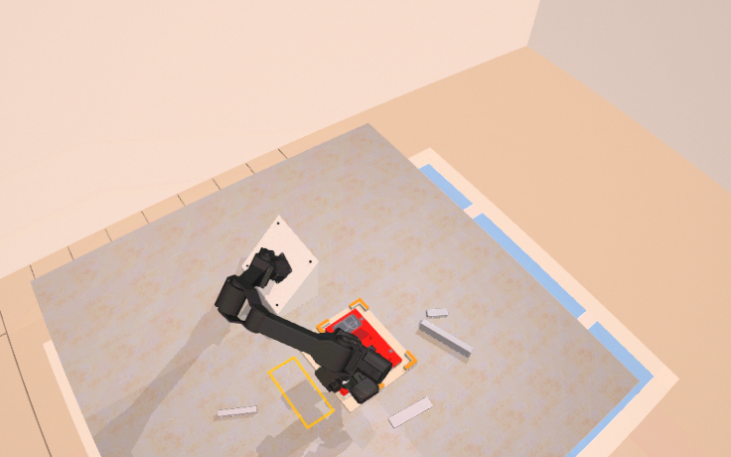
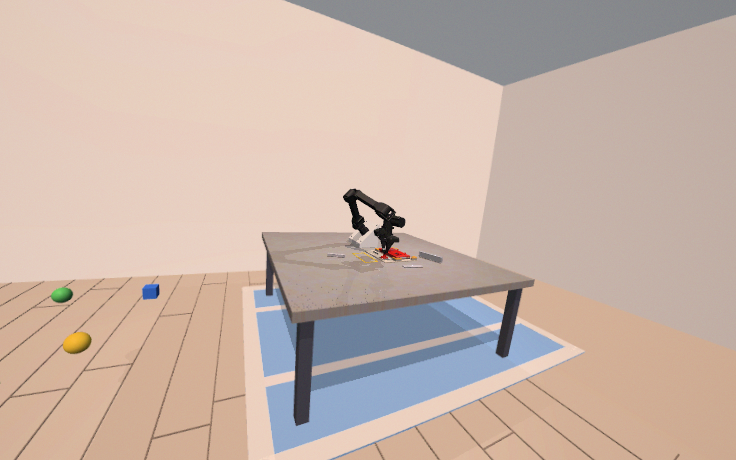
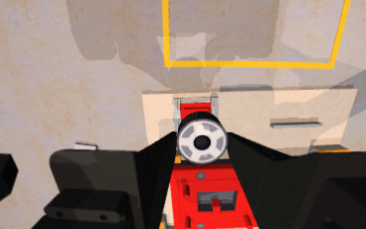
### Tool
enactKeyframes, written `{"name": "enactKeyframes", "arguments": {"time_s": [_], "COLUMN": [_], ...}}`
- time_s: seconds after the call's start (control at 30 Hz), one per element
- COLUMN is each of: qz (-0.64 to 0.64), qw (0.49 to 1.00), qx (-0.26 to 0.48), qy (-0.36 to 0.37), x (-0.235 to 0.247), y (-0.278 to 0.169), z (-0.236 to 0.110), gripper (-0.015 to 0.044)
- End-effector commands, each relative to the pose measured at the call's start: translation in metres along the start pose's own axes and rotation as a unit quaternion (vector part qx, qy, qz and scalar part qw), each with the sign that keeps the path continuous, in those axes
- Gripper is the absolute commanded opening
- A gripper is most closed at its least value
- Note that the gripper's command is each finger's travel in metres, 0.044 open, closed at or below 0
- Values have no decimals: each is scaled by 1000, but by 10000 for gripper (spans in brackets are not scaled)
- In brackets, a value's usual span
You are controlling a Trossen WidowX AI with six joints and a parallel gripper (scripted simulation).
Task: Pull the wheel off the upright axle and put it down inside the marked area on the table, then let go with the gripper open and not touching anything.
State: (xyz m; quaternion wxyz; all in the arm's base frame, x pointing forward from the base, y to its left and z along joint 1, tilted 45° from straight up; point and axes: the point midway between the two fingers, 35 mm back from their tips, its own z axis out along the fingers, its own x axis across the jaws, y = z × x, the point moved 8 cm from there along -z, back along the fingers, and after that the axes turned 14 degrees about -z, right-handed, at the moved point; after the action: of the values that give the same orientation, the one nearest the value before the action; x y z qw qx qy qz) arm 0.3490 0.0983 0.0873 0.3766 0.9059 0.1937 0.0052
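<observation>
The wheel [image 3: 202, 141], black with a pale spoked hub, is face-up in the wrist view. My gripper [image 3: 201, 136] [image 2: 385, 250] is shut on it, one finger at each side. The hub centre is dark; I cannot tell whether the axle is still inside. The wheel is over the end of a red body [image 3: 219, 173] [image 1: 394, 356] on a pale board [image 3: 249, 107] [image 1: 381, 329]. The arm hides wheel and fingertips in the top view. The marked area, a yellow outline [image 1: 282, 365] [image 3: 249, 65], lies on the table beside the board.
Orange corner brackets [image 1: 410, 360] stand at the red body's corners. A thin grey bar [image 3: 296, 124] is on the board. On the table are a long grey bar [image 1: 445, 338], a short block [image 1: 437, 312], a flat pale bar [image 1: 410, 411] and another bar [image 1: 236, 411] beyond the outline.
</observation>
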Motion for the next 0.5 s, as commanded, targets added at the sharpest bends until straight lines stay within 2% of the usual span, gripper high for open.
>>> {"name": "enactKeyframes", "arguments": {"time_s": [0.0, 0.47], "qz": [1, 0], "qw": [1000, 1000], "qx": [0, 0], "qy": [4, 5], "x": [0, 0], "y": [-1, -1], "z": [-5, -10], "gripper": [0, 0]}}
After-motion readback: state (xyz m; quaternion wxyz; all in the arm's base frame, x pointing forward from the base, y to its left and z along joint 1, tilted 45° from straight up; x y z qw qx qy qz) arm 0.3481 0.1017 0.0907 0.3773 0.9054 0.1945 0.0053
